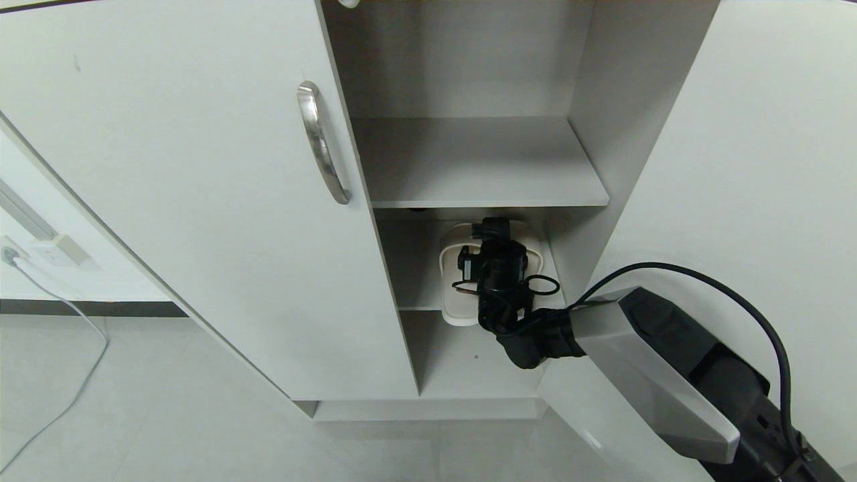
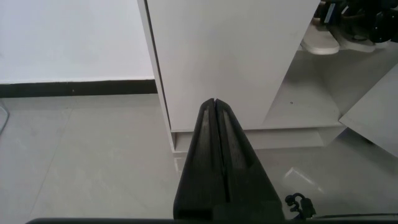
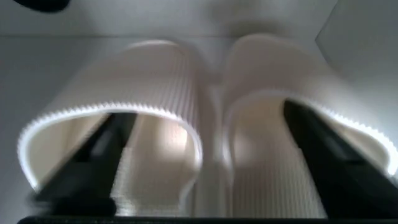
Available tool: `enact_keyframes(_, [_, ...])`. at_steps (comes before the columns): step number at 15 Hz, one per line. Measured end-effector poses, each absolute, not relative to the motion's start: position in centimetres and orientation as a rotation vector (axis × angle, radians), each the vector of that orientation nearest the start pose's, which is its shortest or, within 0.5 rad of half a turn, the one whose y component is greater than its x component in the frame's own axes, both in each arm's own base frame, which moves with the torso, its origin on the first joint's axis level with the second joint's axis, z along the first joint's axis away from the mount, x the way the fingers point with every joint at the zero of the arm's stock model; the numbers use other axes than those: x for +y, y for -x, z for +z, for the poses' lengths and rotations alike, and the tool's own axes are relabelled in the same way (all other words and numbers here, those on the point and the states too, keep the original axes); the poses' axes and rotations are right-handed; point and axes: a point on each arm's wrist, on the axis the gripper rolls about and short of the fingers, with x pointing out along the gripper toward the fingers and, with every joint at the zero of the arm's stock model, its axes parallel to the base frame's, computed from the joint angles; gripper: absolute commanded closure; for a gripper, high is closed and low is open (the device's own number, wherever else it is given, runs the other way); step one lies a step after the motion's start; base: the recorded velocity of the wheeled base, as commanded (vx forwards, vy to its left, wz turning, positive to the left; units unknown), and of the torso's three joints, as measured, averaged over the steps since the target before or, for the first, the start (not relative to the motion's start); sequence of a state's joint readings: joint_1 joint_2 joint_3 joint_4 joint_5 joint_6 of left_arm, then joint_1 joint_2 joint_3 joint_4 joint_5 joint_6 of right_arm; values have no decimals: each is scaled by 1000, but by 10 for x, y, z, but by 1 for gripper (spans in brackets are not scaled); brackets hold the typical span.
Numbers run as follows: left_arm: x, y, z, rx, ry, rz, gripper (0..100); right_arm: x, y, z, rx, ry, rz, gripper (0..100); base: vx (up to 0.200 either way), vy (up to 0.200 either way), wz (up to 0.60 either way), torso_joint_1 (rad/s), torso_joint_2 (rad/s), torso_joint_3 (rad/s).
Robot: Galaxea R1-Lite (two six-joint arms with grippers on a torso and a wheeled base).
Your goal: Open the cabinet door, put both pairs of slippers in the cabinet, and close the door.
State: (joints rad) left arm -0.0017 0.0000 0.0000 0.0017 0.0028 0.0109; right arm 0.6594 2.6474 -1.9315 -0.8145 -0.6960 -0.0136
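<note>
Way off to the cabinet's left there's a white wall socket (image 1: 9,256) with a thin white cable (image 1: 87,328) trailing down onto the pale tiled floor (image 1: 167,428). The tall white laminate cabinet (image 1: 606,100) itself has its left door (image 1: 167,167) shut, with a curved brushed-metal handle (image 1: 323,144) near that door's inner edge. The left gripper (image 2: 214,124) hangs low over the floor in front of the cabinet's shut side, jaws pressed flat together with nothing between them.

Next over, the cabinet's right half is open. There's a grey upper shelf (image 1: 482,161), and below it a lower shelf (image 1: 412,268) where the pair of cream ribbed rubber slippers (image 1: 455,304) sits side by side, heels poking a bit past that shelf's front edge. The right gripper (image 1: 493,234) is inside the cabinet, right on top of the pair. From its own wrist camera you can see the jaws are spread, one finger (image 3: 93,155) slid under each slipper's strap, and neither looks to be pressing on the inner walls between them. Furthest right, the cabinet's right door (image 1: 750,167) stands wide open.
</note>
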Motion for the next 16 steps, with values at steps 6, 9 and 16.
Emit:
enact_keyframes(6, [0,23,75,2,-10,0,100,313,-421,82,-73,-34,-32,0,0,0,0,0,0,0])
enact_keyframes(9, [0,23,75,2,-11,0,100,311,-401,86,-114,-27,-15,0,0,0,0,0,0,0])
enact_keyframes(16, [0,23,75,2,-9,-2,100,305,-328,87,-88,0,86,0,0,0,0,0,0,0])
